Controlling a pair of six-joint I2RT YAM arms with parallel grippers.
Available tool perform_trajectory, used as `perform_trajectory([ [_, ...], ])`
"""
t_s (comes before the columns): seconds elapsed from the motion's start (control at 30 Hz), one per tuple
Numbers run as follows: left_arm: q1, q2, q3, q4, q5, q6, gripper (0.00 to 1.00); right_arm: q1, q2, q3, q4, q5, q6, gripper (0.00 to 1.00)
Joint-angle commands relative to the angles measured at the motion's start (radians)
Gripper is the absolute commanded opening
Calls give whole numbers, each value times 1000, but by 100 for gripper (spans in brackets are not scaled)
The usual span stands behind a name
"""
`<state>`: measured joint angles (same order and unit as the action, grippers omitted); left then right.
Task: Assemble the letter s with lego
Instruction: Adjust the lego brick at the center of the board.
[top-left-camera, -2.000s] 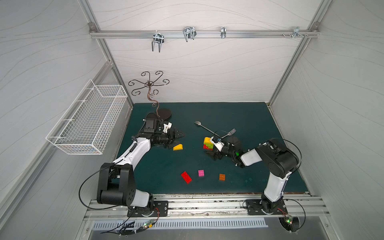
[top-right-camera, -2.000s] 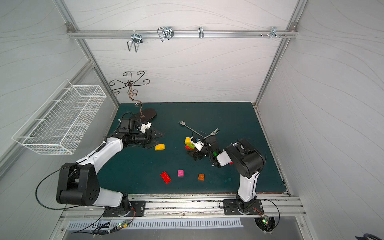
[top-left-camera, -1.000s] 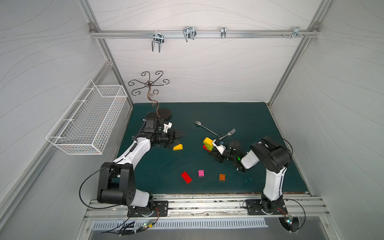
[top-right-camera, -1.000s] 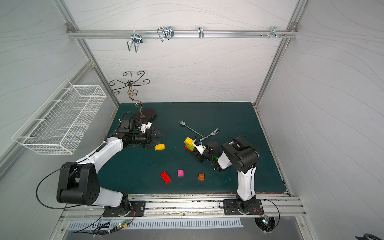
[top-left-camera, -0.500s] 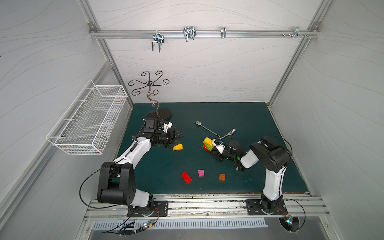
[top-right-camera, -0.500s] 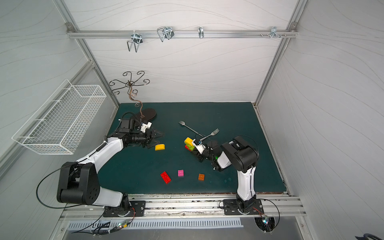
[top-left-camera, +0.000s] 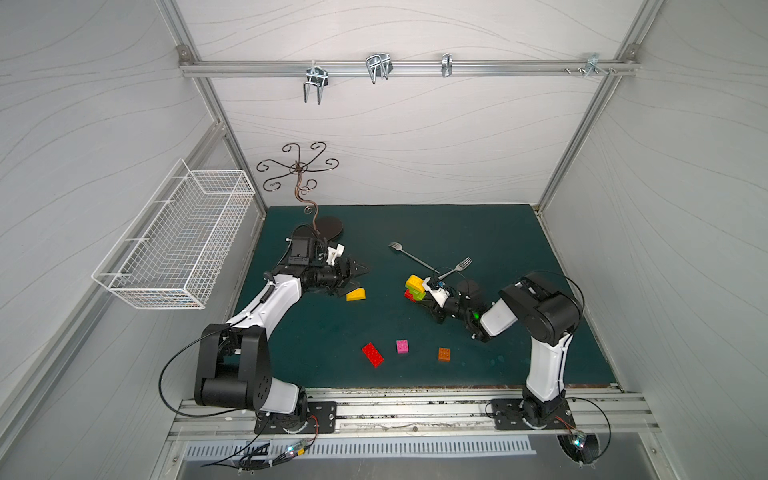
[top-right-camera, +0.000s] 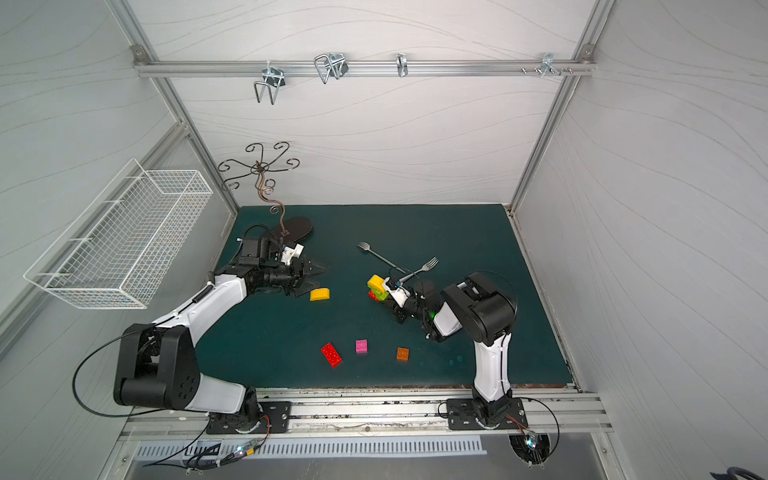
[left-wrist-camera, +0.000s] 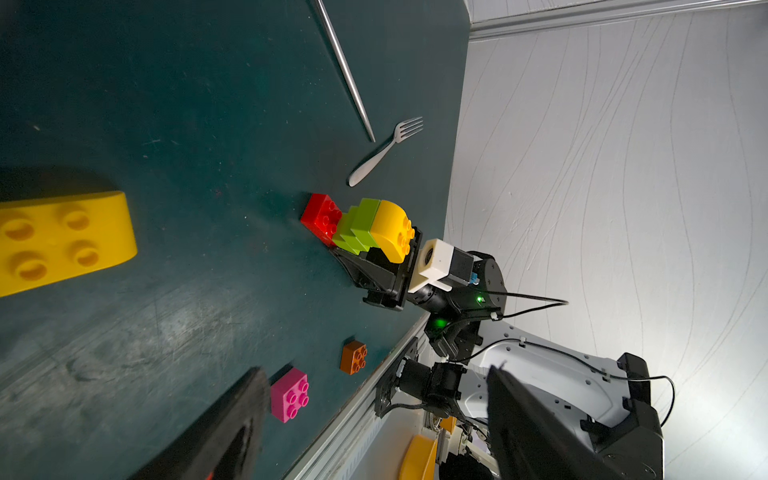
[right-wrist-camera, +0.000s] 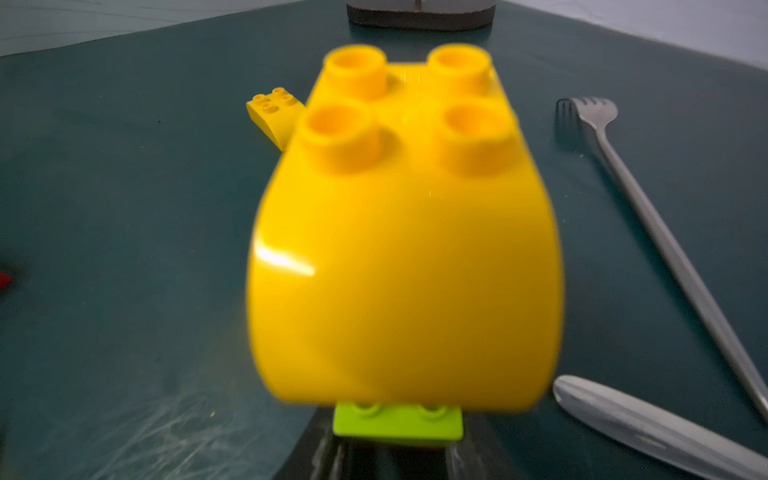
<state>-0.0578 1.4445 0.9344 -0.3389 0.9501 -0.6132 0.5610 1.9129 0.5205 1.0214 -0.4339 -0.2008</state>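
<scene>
A lego stack (top-left-camera: 415, 287) of a red brick, lime green bricks and a round-topped yellow brick leans at mid-mat in both top views. My right gripper (top-left-camera: 422, 298) lies low on the mat, shut on it. In the right wrist view the yellow brick (right-wrist-camera: 407, 249) fills the frame, with a lime green brick (right-wrist-camera: 397, 422) between the jaws. Another yellow brick (top-left-camera: 356, 294) lies just in front of my left gripper (top-left-camera: 356, 280), which is open and holds nothing. Red (top-left-camera: 372, 354), pink (top-left-camera: 402, 345) and orange (top-left-camera: 444, 353) bricks lie loose near the front.
Two metal forks (top-left-camera: 409, 258) (top-left-camera: 457, 266) lie just behind the stack, close to my right gripper. A wire hook stand with a dark round base (top-left-camera: 328, 226) is at the back left behind my left arm. A white wire basket (top-left-camera: 178, 245) hangs on the left wall.
My right gripper's jaws have closed on the lego stack after the arm drew in toward it. The left arm and the loose bricks have not moved.
</scene>
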Motion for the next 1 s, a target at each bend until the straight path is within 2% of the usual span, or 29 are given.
perform_trajectory([
  [0.0, 10, -4, 26, 26, 19, 17, 85, -34, -122, 70, -216, -162, 66, 21],
  [0.13, 13, -22, 29, 24, 18, 15, 85, -53, -175, 255, -645, -366, 61, 19],
  [0.3, 22, -51, 37, 7, 23, 15, 85, -61, -131, 430, -913, -494, 102, 20],
  [0.57, 50, -120, 38, -35, 28, 14, 85, -59, 64, 753, -1234, -606, 207, 27],
  [0.97, 72, -162, 38, -63, 25, 17, 85, -9, 313, 1027, -1430, -715, 330, 30],
])
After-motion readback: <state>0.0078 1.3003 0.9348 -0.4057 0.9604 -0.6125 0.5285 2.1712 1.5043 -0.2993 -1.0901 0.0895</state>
